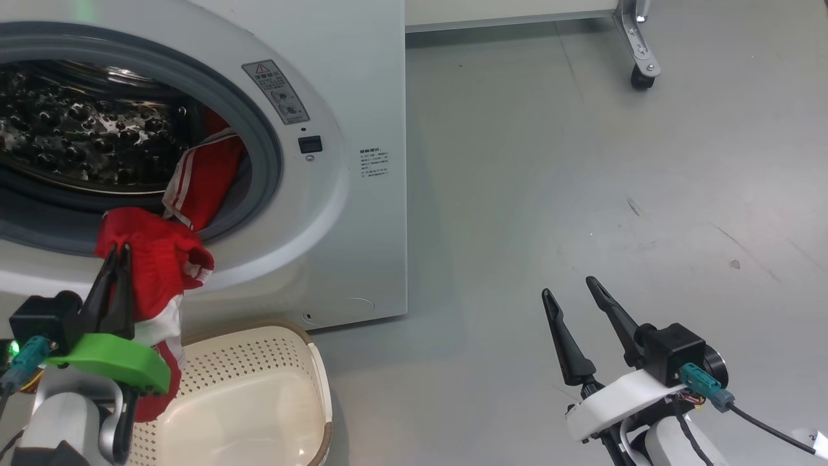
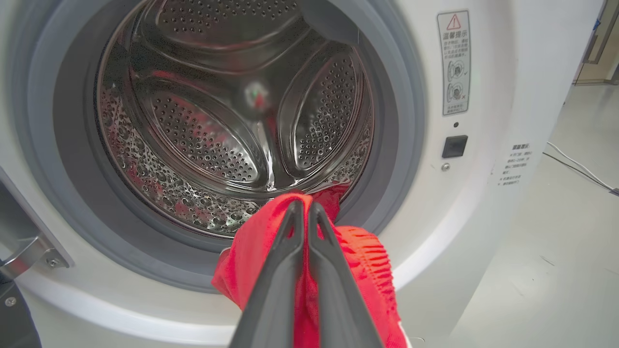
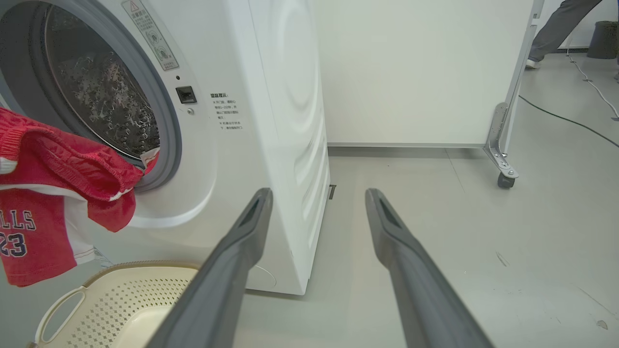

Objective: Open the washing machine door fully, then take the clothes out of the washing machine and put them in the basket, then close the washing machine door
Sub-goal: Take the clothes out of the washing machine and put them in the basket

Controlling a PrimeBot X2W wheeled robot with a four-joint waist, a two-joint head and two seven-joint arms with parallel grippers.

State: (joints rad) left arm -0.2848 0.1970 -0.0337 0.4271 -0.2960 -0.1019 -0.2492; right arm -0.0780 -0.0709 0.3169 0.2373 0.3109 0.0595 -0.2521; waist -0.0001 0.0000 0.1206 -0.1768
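The big white washing machine (image 1: 362, 97) stands on the grey floor (image 1: 582, 162), and its round hole is open, so the shiny steel drum (image 2: 217, 121) full of little holes can be seen inside the grey rubber ring (image 2: 72, 193). The left end effector (image 1: 119, 252) has its two long dark fingers (image 2: 333, 280) pressed together, and they are clamped on a pair of bright red shorts (image 1: 155, 252) with white parts. That pair of red shorts is at the bottom edge of the hole: one end lies on the rubber ring and the rest hangs down the front of the machine. In the right wrist view it has letters and the number 23 on it. Its low end hangs over the left side of the small cream plastic basket (image 1: 259, 353) with little holes in its walls; I cannot tell if they touch. The basket sits on the floor right in front of the machine. A second red cloth with white stripes (image 1: 207, 181) lies inside the hole, on the right side of the drum. The right end effector (image 1: 569, 288) is far off to the right, over bare floor, with its fingers apart and nothing between them. A small black wheel (image 1: 640, 77) on a metal leg stands at the back, and a person's leg (image 3: 556, 24) is far behind it.
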